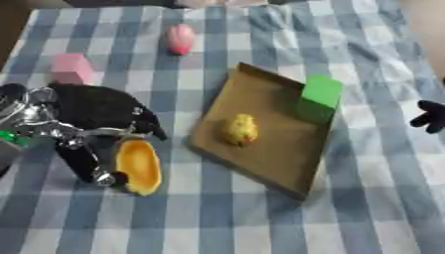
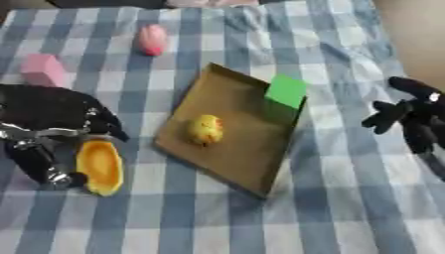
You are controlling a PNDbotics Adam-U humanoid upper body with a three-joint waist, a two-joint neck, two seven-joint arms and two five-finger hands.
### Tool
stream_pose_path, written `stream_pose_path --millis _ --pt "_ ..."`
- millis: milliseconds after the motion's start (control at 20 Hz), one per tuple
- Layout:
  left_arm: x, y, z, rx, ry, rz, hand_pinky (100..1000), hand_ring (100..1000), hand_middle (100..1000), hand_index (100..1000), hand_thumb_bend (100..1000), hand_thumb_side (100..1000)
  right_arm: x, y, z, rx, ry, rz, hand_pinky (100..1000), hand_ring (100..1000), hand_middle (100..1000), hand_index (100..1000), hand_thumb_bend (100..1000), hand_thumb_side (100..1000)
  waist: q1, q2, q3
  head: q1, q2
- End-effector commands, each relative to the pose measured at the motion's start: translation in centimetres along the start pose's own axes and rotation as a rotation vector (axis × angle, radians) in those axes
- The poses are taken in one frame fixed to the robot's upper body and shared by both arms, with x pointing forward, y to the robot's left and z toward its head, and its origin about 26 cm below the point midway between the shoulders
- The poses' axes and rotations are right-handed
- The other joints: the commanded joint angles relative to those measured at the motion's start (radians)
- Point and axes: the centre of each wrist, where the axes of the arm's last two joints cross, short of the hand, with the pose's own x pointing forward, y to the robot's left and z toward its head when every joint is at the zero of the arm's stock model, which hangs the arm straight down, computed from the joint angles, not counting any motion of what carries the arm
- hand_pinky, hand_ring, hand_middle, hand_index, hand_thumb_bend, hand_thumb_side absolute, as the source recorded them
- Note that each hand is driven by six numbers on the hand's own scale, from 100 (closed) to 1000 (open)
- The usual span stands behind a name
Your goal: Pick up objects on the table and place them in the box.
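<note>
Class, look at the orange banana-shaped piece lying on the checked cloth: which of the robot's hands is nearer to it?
Left. The left hand is right at the orange piece, fingers alongside it. The right hand hangs far off, beyond the cardboard box, near the cloth's right edge.

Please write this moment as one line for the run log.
left hand: closing on orange object | right hand: idle | box: yellow object, green block
</note>
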Motion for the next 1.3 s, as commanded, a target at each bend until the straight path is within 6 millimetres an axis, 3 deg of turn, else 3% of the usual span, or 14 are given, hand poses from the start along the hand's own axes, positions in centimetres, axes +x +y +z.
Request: stream_pose_path --millis 50,400,500,600,750,1050,1300 --pt "-0.4 -0.3 0.1 -0.016 0.017 0.002 825 790 710 872 354 369 0.6 -0.3 -0.2 0.009 -0.019 0.014 990 723 556 974 100 500 -0.005 -0.014 -0.001 0.004 -0.016" --pt "-0.7 -1.0 -0.3 -0.018 0.024 0.029 759 688 568 732 282 336 0.6 -0.3 -0.2 0.01 -0.02 0.011 991 723 557 974 100 504 -0.008 -0.011 0.0 0.004 -0.016" --pt "-0.6 -0.9 -0.3 0.0 0.023 0.035 721 637 516 678 208 247 0.5 -0.2 -0.2 0.009 -0.019 0.011 991 723 557 975 100 503 -0.009 -0.011 -0.001 0.003 -0.015" --pt "-0.3 -0.5 0.0 0.029 0.017 0.035 702 619 501 659 157 212 0.5 -0.2 -0.1 0.008 -0.017 0.012 991 724 557 975 100 504 -0.009 -0.011 0.0 0.002 -0.015" --pt "0.2 0.6 1.1 0.086 0.016 0.019 690 613 500 655 100 214 0.5 -0.2 -0.1 0.006 -0.016 0.012 991 724 557 975 100 505 -0.009 -0.011 0.002 -0.001 -0.015" --pt "1.7 3.8 3.9 0.237 0.034 -0.039 692 612 508 665 100 220 0.5 -0.2 0.0 0.003 -0.01 0.011 992 724 558 975 100 505 -0.007 -0.016 0.008 -0.011 -0.018" --pt "1.7 6.4 4.7 0.374 -0.005 -0.057 686 598 499 660 100 219 0.5 -0.2 0.1 0.003 -0.007 0.008 991 724 559 976 100 499 -0.005 -0.025 0.011 -0.018 -0.016"
